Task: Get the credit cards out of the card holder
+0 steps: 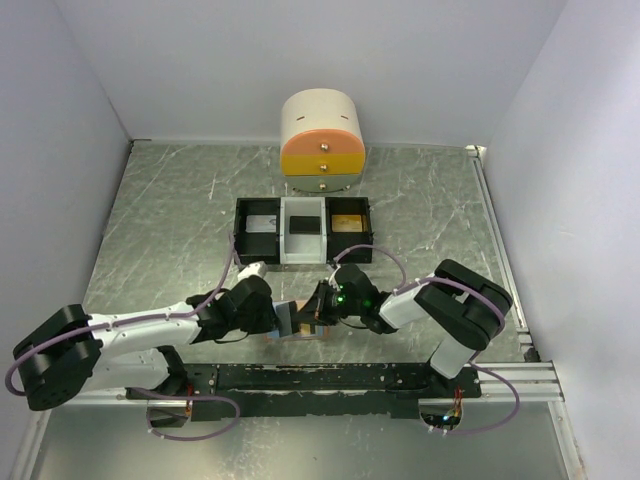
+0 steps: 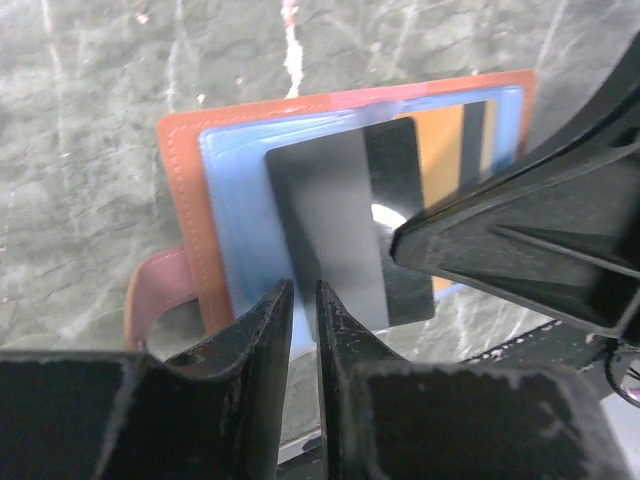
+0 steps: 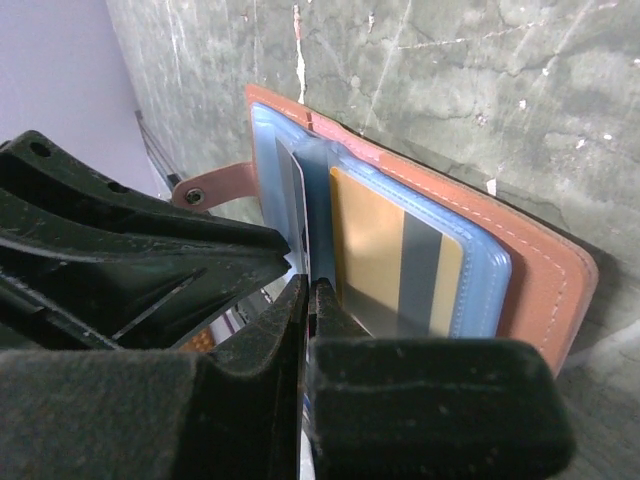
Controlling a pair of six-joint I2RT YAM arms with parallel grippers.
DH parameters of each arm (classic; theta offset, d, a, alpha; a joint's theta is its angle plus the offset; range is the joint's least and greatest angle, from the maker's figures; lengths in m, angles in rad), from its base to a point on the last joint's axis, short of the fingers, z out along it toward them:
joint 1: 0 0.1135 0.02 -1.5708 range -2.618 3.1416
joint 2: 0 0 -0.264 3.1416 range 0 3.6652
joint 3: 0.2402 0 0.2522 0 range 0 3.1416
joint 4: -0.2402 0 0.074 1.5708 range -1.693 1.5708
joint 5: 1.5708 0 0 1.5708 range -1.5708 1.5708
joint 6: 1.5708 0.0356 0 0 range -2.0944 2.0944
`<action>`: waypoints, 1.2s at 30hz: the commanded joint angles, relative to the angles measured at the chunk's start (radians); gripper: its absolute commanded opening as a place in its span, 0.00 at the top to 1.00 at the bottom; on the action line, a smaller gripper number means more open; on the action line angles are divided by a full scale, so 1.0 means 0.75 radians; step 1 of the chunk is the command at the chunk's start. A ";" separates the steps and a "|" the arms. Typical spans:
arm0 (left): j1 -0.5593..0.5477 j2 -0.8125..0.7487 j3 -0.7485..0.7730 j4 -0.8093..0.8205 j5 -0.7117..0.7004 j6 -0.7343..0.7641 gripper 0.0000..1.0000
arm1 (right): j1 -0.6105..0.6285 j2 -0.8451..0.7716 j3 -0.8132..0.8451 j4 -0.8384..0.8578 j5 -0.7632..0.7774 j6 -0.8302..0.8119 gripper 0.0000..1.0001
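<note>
The card holder (image 2: 180, 190) lies open between the two claws, near the front edge of the table (image 2: 90, 90) and short of the compartment trays (image 1: 258, 205). Its blue lining faces up. In the left wrist view its long axis runs left to right, and the snap tab (image 2: 150, 290) juts from the lower left corner. A dark grey card (image 2: 320, 220) stands partly out of its pocket, long axis pointing toward the left claw (image 2: 303, 310). That claw's fingers stand narrowly apart just before the card's free edge. A black band runs along the grey card. The orange-gold card (image 2: 440, 150) is seated in the far pocket. The right claw (image 3: 310, 295) is pinched tight on the edge of the grey card.
</note>
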 commanded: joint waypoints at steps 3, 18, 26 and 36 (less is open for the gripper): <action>-0.037 -0.002 0.031 -0.116 -0.144 -0.045 0.73 | 0.004 0.002 0.044 -0.048 0.021 -0.061 1.00; -0.038 0.021 0.015 -0.111 -0.137 -0.045 0.79 | -0.002 0.056 0.157 -0.139 -0.042 -0.158 0.87; -0.037 0.014 0.010 -0.114 -0.143 -0.050 0.79 | -0.010 0.035 0.191 -0.211 -0.030 -0.210 0.92; -0.037 0.052 0.020 -0.113 -0.138 -0.047 0.80 | -0.041 -0.042 0.172 -0.276 -0.023 -0.241 1.00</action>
